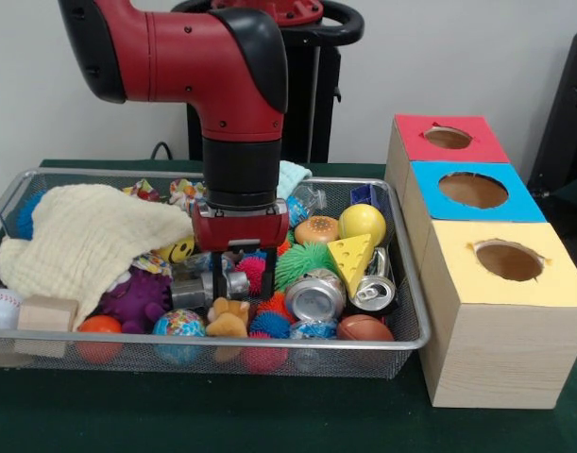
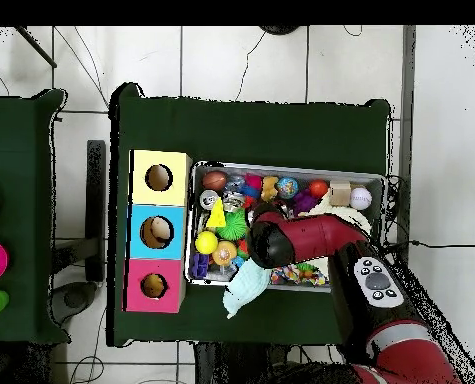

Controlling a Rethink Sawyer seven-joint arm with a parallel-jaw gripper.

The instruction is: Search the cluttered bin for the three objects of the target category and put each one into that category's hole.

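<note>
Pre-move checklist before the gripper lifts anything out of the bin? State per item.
1. Gripper is down inside the cluttered bin: ok.
2. Grasp confirmed: cannot tell. The fingers straddle a small silver can, but contact is unclear.
3. Neighbours clear of the lift path: not ok. A pink spiky ball and a tan plush toy crowd the gripper.
4. Cream cloth clear of the gripper: cannot tell; it lies close beside it and covers part of the bin.
5. The hole with the red face is open and unblocked: ok.
6. Target category objects located: cannot tell.
</note>
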